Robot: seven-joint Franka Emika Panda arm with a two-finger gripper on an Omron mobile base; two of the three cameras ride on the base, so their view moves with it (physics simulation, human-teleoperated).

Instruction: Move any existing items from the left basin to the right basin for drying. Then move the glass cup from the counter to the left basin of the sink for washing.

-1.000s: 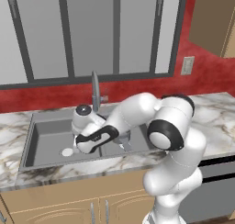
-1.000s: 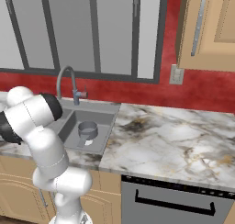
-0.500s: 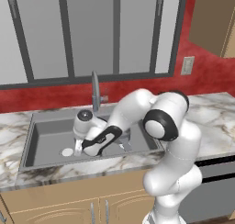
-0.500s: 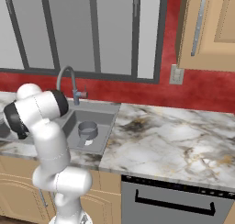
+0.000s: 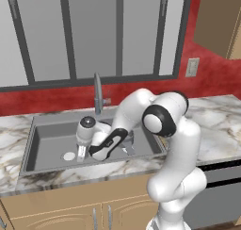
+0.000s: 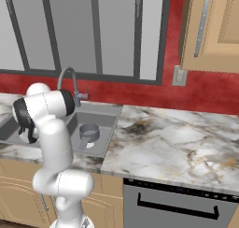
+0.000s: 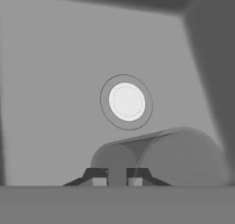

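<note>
— How far along was it, from the left base view?

— Near the end, I'd judge. The gripper [image 5: 84, 146] hung low in the left basin [image 5: 47, 139], with the glass cup [image 5: 81, 153] just beside the drain disc [image 5: 69, 156].

— And the right base view?

— The grey metal pot [image 6: 88, 131] sat in the right basin [image 6: 106, 123], so only the cup's release seemed left.

— The hand view?

— The fingertips were drawn close, apparently pinching the cup's wall. The cup was pale, see-through and cylindrical.

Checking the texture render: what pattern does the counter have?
The counter is white marble with grey and brown veins, clearest in the right base view.
</note>
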